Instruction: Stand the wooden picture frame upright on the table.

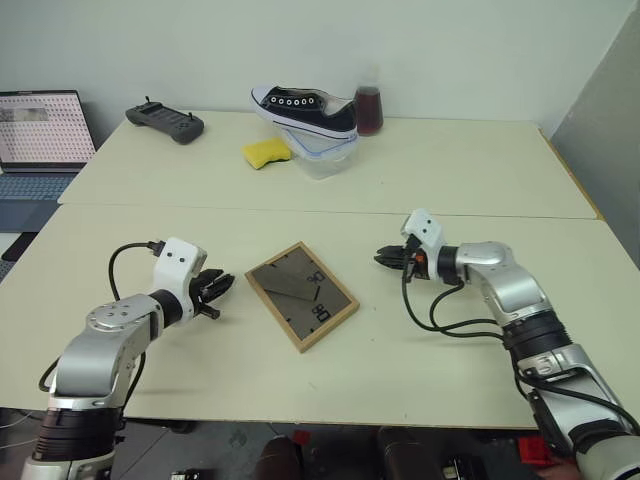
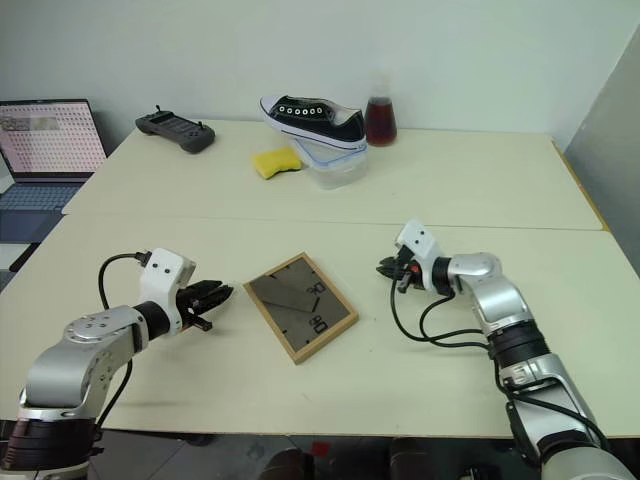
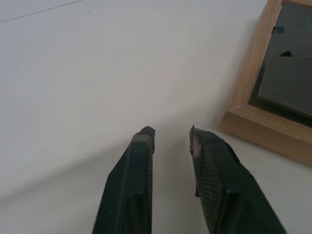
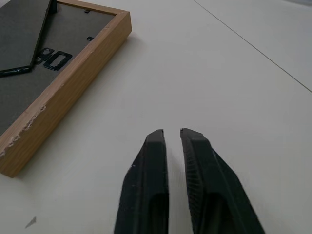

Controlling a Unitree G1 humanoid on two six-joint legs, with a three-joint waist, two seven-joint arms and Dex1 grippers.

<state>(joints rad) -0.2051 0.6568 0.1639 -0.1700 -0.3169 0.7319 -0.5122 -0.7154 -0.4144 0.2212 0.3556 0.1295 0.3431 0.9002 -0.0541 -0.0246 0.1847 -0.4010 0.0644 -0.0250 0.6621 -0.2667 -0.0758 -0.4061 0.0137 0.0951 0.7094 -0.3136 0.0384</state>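
The wooden picture frame (image 1: 300, 295) lies flat on the table (image 1: 420, 190), dark back up, with its easel stand folded against the back. It sits between my two grippers, turned at a slant. My left gripper (image 1: 215, 290) hovers just left of the frame's near-left corner (image 3: 243, 73), its fingers a little apart with nothing between them. To the right of the frame, with a gap of bare table between, my right gripper (image 1: 383, 259) points toward it and is slightly open and empty. The frame's wooden edge (image 4: 73, 78) lies ahead of the right fingers.
At the back of the table a black-and-white shoe (image 1: 305, 108) rests on a clear plastic container (image 1: 325, 160). A yellow sponge (image 1: 266, 152), a bottle of dark liquid (image 1: 368, 105) and a black controller (image 1: 165, 122) stand nearby. A laptop (image 1: 40, 130) is at far left.
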